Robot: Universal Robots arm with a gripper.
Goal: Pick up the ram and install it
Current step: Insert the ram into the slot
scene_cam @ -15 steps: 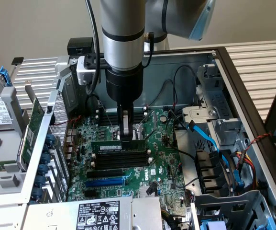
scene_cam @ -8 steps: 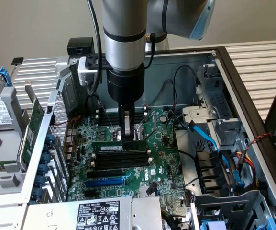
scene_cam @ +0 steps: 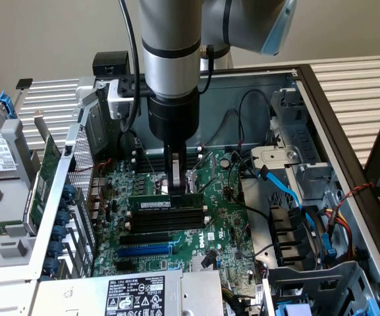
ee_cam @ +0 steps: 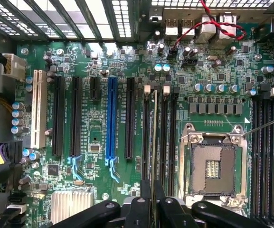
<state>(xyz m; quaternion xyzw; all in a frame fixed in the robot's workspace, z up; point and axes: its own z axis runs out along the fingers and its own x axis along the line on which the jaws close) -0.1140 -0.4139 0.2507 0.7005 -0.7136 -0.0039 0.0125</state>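
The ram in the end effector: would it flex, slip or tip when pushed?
The ram is a thin board, probably stiff lengthwise yet fragile to twisting. Standing on edge at the memory slots, it may tip if pushed off-centre. Pinched by the end effector, it seems unlikely to slip.

A Dell logo point(scene_cam: 207, 245) marks the motherboard point(scene_cam: 231, 220); label on the ram point(scene_cam: 158, 203) unreadable.

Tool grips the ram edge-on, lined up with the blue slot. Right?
Not quite. The tool does grip the ram edge-on, but the ram is lined up with the black memory slots beside the CPU socket, not with the blue slot, which lies further from the socket. The wrist view shows it.
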